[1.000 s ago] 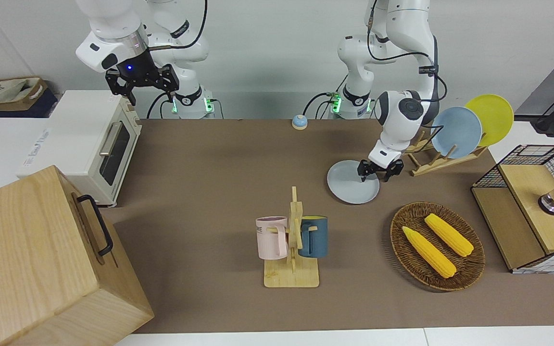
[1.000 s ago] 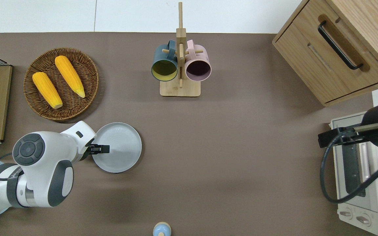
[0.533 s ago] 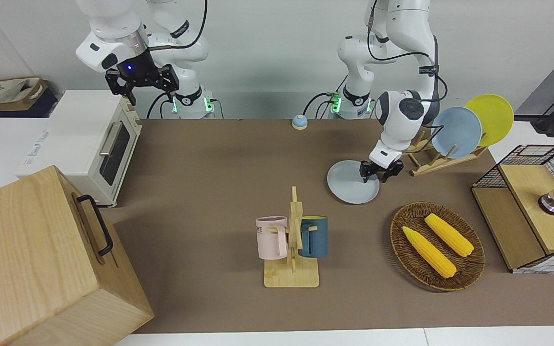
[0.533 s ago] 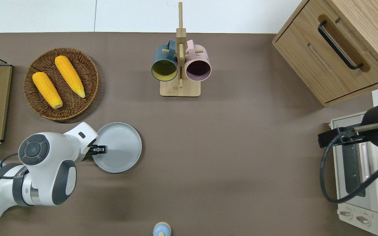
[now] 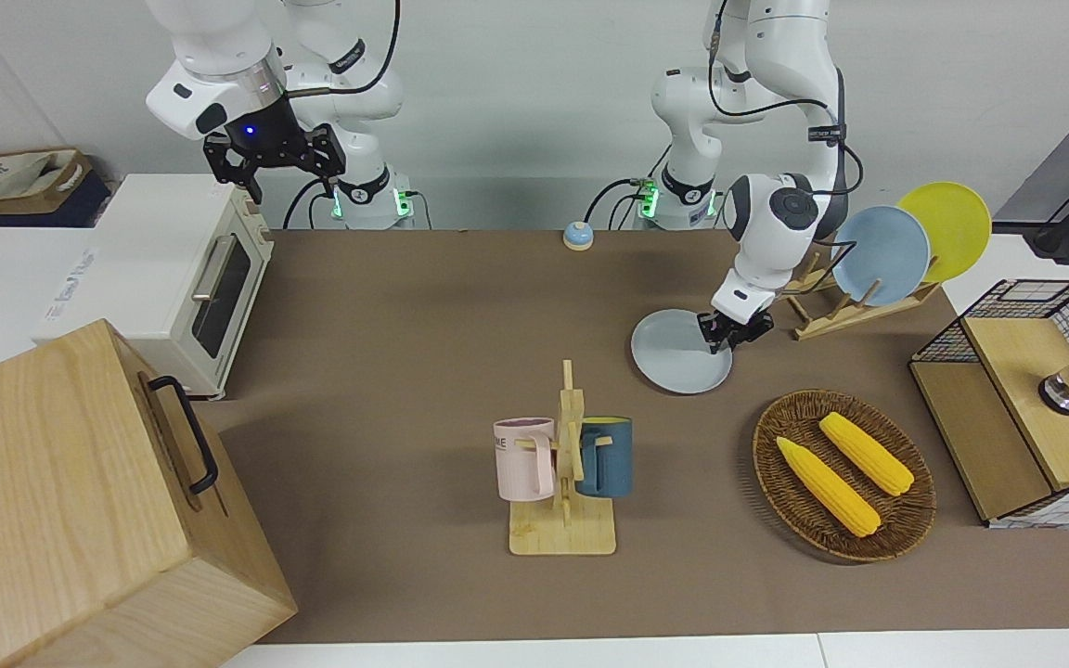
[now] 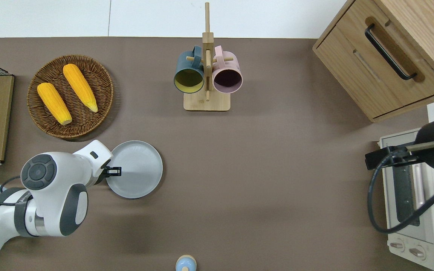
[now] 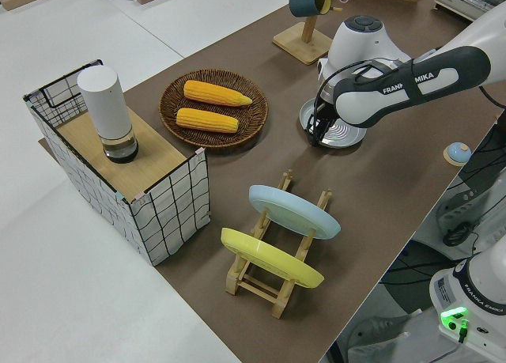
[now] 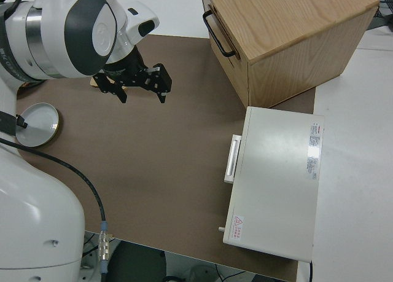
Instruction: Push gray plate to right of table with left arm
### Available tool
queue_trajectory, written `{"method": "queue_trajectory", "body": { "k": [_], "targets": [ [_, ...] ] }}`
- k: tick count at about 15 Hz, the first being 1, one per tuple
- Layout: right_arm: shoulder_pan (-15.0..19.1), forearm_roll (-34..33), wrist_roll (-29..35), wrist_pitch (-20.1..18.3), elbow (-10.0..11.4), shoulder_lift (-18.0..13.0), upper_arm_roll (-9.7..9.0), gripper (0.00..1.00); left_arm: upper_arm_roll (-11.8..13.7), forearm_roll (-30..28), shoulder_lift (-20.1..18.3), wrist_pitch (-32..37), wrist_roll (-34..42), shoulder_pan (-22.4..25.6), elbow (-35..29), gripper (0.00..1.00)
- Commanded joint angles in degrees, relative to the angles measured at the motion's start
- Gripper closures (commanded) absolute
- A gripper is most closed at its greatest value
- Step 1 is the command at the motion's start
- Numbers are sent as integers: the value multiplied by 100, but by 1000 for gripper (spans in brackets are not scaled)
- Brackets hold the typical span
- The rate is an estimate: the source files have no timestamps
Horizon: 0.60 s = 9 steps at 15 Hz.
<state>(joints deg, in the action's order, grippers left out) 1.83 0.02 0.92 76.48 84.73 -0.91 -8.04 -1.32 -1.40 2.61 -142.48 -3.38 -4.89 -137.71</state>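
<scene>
The gray plate [image 5: 678,354] lies flat on the brown table [image 6: 258,169], between the corn basket and the robots; it also shows in the overhead view [image 6: 138,169] and the left side view [image 7: 345,134]. My left gripper [image 5: 727,336] is closing, with its tips low at the plate's rim on the side toward the left arm's end of the table, as the overhead view [image 6: 116,171] shows. My right gripper [image 5: 273,165] is parked and open.
A mug rack [image 6: 206,75] with two mugs stands farther from the robots. A wicker basket [image 6: 100,79] holds two corn cobs. A rack holds a bluer plate [image 5: 880,255] and a yellow plate [image 5: 947,227]. A wooden cabinet [image 6: 386,56], a toaster oven [image 5: 173,278] and a bell [image 5: 577,236] are also there.
The left gripper's fingers have closed from wide open to nearly shut at the plate's rim. The plate has not moved. The right arm is still.
</scene>
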Motion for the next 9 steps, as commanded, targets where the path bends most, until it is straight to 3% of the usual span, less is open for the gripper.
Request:
{"method": "queue_trajectory", "body": {
  "k": [1,9],
  "targets": [
    [115,25,75,-89,-53,-14,-92,17,26,-36,-94,-79,-31,-30,-90,1000],
    [115,25,66,-89,-53,-14,-92,17,17,-36,-85,-79,-171,-56,-72,1000]
  ]
}}
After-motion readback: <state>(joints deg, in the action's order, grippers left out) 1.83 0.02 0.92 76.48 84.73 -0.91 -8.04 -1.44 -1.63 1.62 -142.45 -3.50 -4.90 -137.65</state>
